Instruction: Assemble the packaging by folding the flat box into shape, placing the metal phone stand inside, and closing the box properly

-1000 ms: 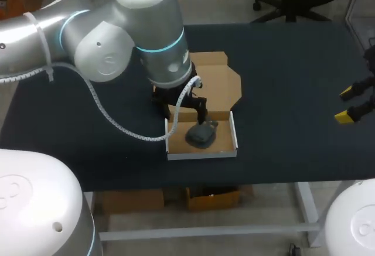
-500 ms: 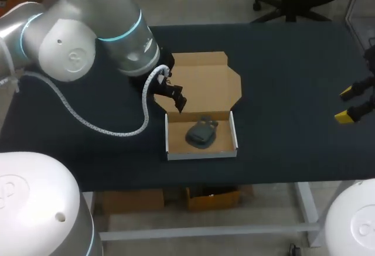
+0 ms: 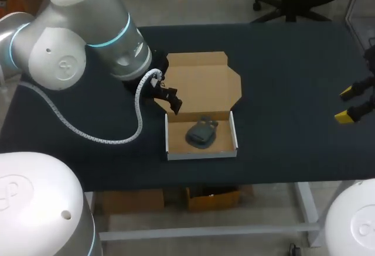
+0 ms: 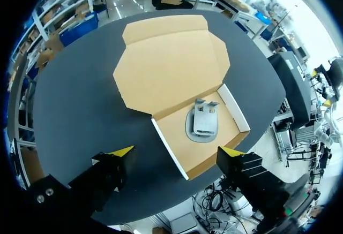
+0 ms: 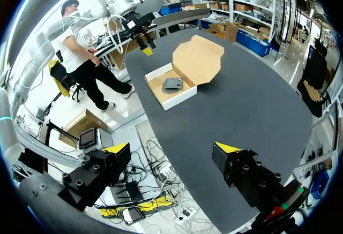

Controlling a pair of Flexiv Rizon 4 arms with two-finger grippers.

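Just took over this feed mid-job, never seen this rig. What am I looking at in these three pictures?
Two robot arms work at a dark table. The overhead picture looks down from behind them; each round picture comes from a wrist camera. The left gripper hovers open and empty by the rear left corner of the cardboard box, whose lid lies flat open. The phone stand sits inside. The right gripper hangs open and empty at the table's right edge.

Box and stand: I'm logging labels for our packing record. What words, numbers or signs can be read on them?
No text can be read.
The box: plain brown cardboard, no print showing.
The stand: no mark visible; anything on it is too small to read.
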